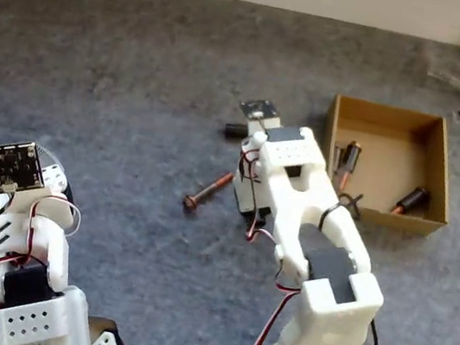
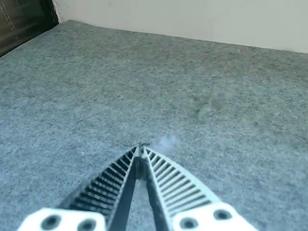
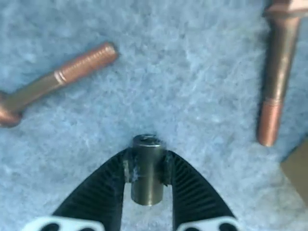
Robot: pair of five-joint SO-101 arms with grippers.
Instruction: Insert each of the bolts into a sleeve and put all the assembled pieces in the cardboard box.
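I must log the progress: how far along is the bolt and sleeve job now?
Done: at least two assembled pieces lie in the cardboard box. In hand: the right gripper holds a sleeve. Left: a loose bolt and a second bolt lie on the carpet.

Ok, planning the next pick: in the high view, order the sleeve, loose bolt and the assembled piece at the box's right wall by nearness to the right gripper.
1. sleeve: held in the right gripper.
2. loose bolt: on the carpet, beside the arm.
3. assembled piece: inside the cardboard box, by its right wall.
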